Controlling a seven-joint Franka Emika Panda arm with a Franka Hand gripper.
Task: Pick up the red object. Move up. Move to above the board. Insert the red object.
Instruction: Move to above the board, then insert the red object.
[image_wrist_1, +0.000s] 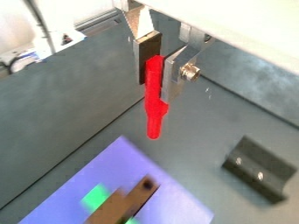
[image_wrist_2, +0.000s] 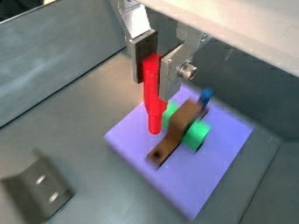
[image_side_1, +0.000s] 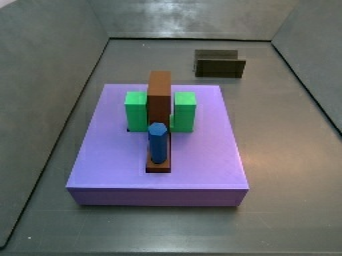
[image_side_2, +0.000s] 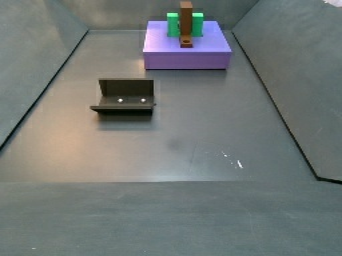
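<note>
My gripper (image_wrist_1: 162, 70) is shut on the red object (image_wrist_1: 153, 98), a thin red peg that hangs down from between the fingers, as both wrist views show (image_wrist_2: 152, 96). The gripper (image_wrist_2: 162, 68) is high above the floor, and the peg's tip is over the lavender slab (image_wrist_2: 176, 179) next to the board (image_wrist_2: 176, 138). The board (image_side_1: 160, 105) is a narrow brown bracket with a tall raised middle, standing on the slab between two green cubes (image_side_1: 186, 110). A blue peg (image_side_1: 158, 142) stands in its near end. The gripper and the red peg are out of both side views.
The fixture (image_side_2: 124, 97) stands on the grey floor well away from the slab (image_side_2: 187, 55), and it also shows in a wrist view (image_wrist_1: 260, 168). Sloping grey walls enclose the floor on all sides.
</note>
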